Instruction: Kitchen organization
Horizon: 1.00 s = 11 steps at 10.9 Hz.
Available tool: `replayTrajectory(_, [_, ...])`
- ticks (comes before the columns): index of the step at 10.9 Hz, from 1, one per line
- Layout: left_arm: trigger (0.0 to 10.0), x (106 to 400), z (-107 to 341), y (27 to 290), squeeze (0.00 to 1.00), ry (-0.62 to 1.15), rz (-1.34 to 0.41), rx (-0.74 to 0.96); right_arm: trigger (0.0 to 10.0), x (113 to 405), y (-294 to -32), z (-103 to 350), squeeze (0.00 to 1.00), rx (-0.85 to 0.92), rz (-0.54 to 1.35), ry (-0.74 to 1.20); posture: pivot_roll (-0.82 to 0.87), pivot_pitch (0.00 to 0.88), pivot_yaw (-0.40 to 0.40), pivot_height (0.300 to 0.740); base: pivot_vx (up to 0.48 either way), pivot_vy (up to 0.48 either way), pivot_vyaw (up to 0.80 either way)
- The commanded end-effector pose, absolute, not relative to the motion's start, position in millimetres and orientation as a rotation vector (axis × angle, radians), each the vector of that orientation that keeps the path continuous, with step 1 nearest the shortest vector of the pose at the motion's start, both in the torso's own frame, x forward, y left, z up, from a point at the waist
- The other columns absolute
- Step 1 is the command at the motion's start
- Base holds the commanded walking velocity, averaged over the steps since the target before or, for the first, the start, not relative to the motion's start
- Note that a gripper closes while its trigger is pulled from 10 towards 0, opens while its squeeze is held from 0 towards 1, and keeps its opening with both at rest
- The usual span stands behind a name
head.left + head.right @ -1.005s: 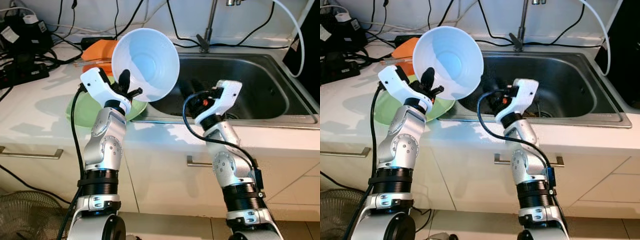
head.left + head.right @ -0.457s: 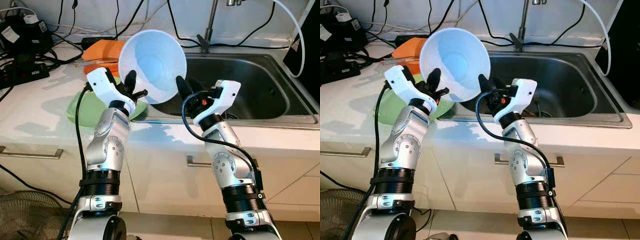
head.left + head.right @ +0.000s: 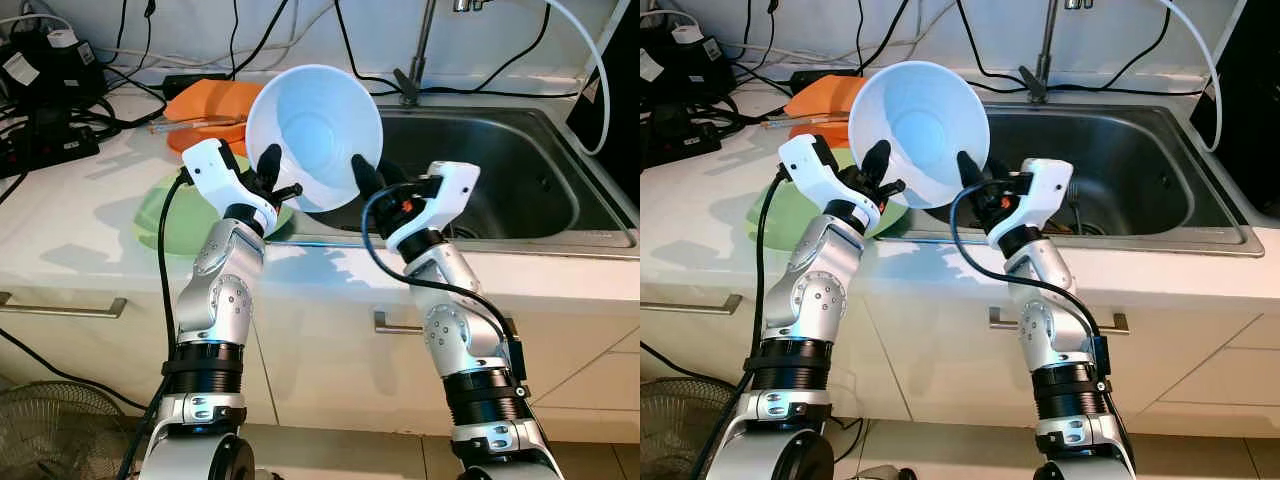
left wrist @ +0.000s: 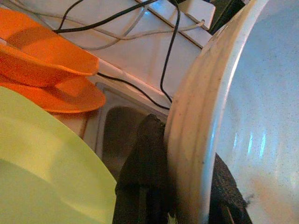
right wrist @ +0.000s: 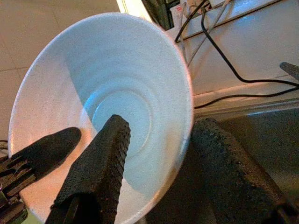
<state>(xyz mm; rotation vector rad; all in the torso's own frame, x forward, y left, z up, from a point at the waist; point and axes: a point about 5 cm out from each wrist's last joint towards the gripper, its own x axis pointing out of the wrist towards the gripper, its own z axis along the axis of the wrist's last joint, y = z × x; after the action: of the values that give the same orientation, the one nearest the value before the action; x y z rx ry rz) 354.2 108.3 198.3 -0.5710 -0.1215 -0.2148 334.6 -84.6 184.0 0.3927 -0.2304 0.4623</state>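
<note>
A large white bowl (image 3: 315,135) is held tilted in the air above the counter's sink edge, its opening facing me. My left gripper (image 3: 274,176) is shut on the bowl's lower left rim, one finger (image 4: 145,163) behind the wall and one inside. My right gripper (image 3: 366,180) is at the bowl's lower right rim. In the right wrist view its fingers stand apart, one finger (image 5: 100,172) inside the bowl (image 5: 107,112) and the other outside the rim, so it is open around it.
A green plate (image 3: 165,215) lies on the white counter under my left arm, with orange plates (image 3: 205,105) behind it. The steel sink (image 3: 500,165) and faucet (image 3: 415,60) are to the right. Power strips and cables (image 3: 45,125) crowd the back left.
My left arm carried the bowl rightward and a little lower, toward the sink. The bowl's right rim came between my right gripper's fingers.
</note>
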Motion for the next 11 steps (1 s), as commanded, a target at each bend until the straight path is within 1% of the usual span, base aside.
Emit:
replayTrajectory(1, [10.0, 352.2, 207.6, 104.0, 0.00, -0.157, -0.257, -0.574, 10.0, 333.7, -80.6, 180.7, 0.00, 0.380, 0.474, -0.216, 0.10, 0.000, 0.046, 0.740, 0.000, 0.000, 0.00])
replayTrajectory(8, [10.0, 347.0, 213.5, 98.1, 0.00, -0.188, -0.334, -0.596, 10.0, 335.4, -79.0, 175.3, 0.00, 0.404, 0.447, -0.183, 0.11, 0.000, 0.040, 0.740, 0.000, 0.000, 0.00])
replayTrajectory(9, [10.0, 346.8, 213.3, 98.3, 0.00, -0.187, -0.335, -0.593, 5.8, 335.0, -78.0, 175.3, 0.00, 0.408, 0.449, -0.184, 0.11, 0.000, 0.040, 0.740, 0.000, 0.000, 0.00])
replayTrajectory(10, [10.0, 346.1, 212.1, 99.1, 0.00, -0.184, -0.338, -0.589, 0.0, 334.6, -76.1, 176.0, 0.00, 0.412, 0.452, -0.189, 0.11, 0.000, 0.039, 0.740, 0.000, 0.000, 0.00])
replayTrajectory(11, [10.0, 345.6, 211.6, 98.9, 0.00, -0.182, -0.339, -0.587, 0.0, 334.8, -76.4, 176.2, 0.00, 0.414, 0.451, -0.191, 0.11, 0.000, 0.039, 0.740, 0.000, 0.000, 0.00])
